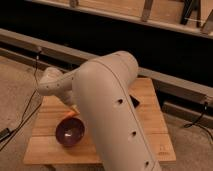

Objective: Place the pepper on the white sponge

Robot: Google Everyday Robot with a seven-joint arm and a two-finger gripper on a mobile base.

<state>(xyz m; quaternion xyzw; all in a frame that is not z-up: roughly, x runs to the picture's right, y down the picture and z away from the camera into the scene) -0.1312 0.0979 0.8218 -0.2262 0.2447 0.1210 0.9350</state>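
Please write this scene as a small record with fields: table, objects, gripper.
table: wooden, low
bowl: dark purple, on the table's near left
pepper: orange, partly seen behind the bowl
gripper: open, low at the pepper, above the bowl's far rim; hold unclear
black slab: corner showing right of the arm
white sponge: not visible; the arm hides the table's middle

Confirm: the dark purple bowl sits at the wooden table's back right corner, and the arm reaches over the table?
Wrong corner: the camera view shows the bowl near the front left of the table. The arm does reach over the table, its gripper low just behind the bowl, by the pepper.
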